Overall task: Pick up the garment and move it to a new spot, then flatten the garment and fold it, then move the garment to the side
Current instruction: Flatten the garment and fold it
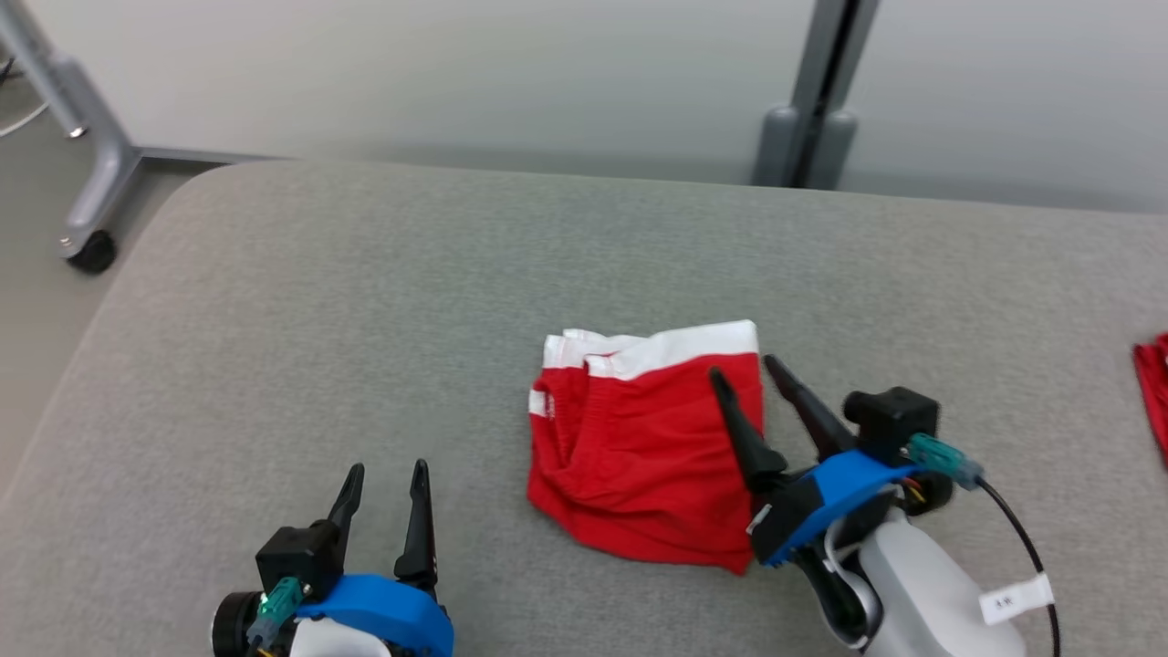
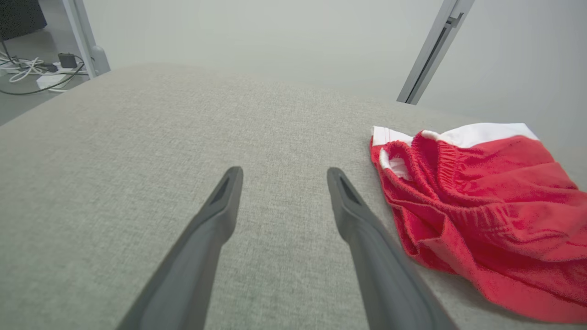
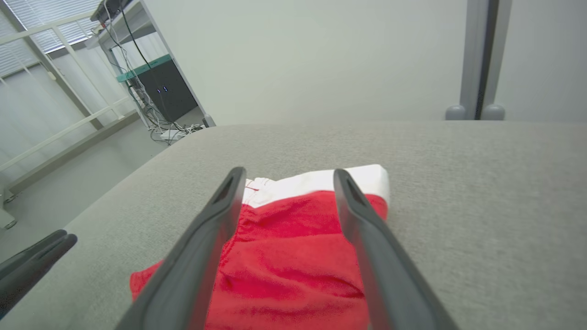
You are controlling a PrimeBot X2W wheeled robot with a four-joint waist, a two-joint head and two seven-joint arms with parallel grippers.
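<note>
Seeing red shorts lying bunched and roughly folded on grey desk, right of centre, white waistband facing far edge. Noting right jaws spread wide, hovering over shorts' right edge, gripping nothing; possibly brushing cloth, hard telling from this angle. Noting left jaws also wide open, empty, pointing over bare desk to the left of shorts, apart from them. Judging fabric as light, soft, floppy: likely sagging and unfolding when lifted, not slippery, not fragile. Suggesting pinching thick elastic waistband or stacked hem corner, catching all layers, keeping low while moving sideways.
</note>
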